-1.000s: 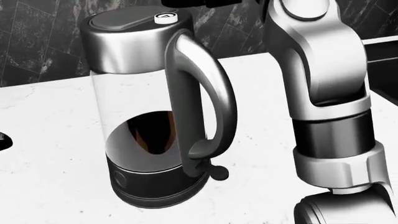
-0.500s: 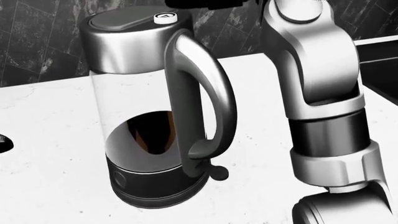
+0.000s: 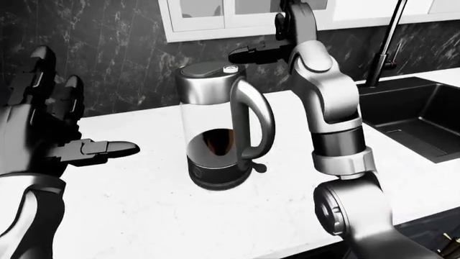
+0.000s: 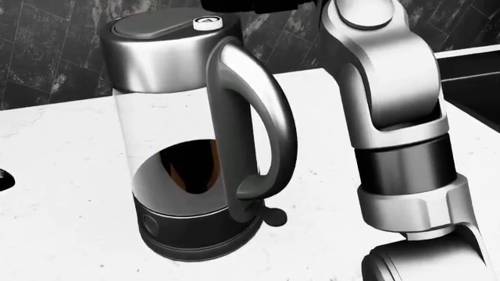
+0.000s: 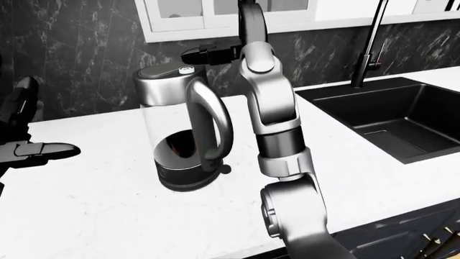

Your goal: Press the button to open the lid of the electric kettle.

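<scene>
So my right hand [image 3: 252, 54], its dark fingers extended and holding nothing, hovers just above the small white round button [image 3: 230, 69] on the brushed-steel-and-glass electric kettle [image 3: 219, 129] standing on the white counter [image 3: 144, 205], lid closed, press not yet made.

Even, soft light is cast from above; the kettle [image 3: 219, 129] beneath the right hand [image 3: 259, 53] is rendered sharply, with faint shadows and gentle metallic glare.

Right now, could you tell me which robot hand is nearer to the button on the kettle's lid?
Right. The right robot hand hovers just above and to the right of the button in the left-eye view, not yet touching. The left robot hand stands open, far left of the kettle.
</scene>
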Robot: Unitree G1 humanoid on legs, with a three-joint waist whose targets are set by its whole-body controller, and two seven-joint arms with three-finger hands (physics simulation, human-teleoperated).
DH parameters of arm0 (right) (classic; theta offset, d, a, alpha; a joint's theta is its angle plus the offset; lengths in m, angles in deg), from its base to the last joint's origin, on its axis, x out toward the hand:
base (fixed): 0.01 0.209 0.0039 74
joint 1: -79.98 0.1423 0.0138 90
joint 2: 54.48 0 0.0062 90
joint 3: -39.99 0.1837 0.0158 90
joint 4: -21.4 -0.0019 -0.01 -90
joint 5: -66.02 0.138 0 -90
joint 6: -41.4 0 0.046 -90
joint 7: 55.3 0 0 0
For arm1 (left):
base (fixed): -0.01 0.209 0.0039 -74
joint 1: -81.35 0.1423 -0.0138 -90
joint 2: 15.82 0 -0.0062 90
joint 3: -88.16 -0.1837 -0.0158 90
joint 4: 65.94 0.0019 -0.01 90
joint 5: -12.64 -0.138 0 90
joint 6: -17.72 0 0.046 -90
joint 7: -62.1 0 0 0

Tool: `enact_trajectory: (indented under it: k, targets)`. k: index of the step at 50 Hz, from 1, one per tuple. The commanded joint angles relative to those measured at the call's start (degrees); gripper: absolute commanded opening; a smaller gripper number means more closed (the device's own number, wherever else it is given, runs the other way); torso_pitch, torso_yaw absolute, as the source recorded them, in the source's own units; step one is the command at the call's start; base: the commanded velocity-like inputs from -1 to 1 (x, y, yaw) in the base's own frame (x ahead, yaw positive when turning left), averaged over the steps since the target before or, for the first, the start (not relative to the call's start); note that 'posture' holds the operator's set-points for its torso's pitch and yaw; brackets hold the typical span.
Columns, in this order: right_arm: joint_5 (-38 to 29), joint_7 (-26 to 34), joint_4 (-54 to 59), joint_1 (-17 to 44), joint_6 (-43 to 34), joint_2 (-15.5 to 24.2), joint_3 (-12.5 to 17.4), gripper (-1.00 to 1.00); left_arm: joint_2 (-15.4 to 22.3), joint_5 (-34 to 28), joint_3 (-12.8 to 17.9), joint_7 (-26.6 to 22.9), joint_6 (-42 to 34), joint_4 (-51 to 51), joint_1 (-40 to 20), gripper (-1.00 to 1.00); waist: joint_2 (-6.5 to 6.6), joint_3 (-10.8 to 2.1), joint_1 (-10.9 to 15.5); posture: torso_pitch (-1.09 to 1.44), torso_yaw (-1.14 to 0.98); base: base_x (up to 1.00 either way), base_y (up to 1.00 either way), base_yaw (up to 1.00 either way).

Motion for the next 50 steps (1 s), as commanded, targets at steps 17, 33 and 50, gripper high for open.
enact_trajectory:
  k: [17,33,50]
  targets:
    - [-1.2,0.0,-2.2,1.2,1.4,-0.6,-0.2,1.00,0.5,-0.3,0.4,-0.3,2.1,-0.8,-0.6,1.00,0.30,-0.60,0.0,-0.40,0.00,0.00,0.00,0.00]
    - [-1.7,-0.7,-0.7,1.3,2.6,-1.0,-0.3,1.00,0.5,0.0,0.5,-0.1,1.8,-1.0,-0.7,1.00,0.39,-0.59,0.0,-0.40,0.00,0.00,0.00,0.00]
    - [-8.6,3.0,2.6,3.4,6.6,0.6,-1.1,1.00,0.9,0.6,0.9,0.1,1.7,-1.0,-0.8,1.00,0.43,-0.52,0.1,-0.40,0.00,0.00,0.00,0.00]
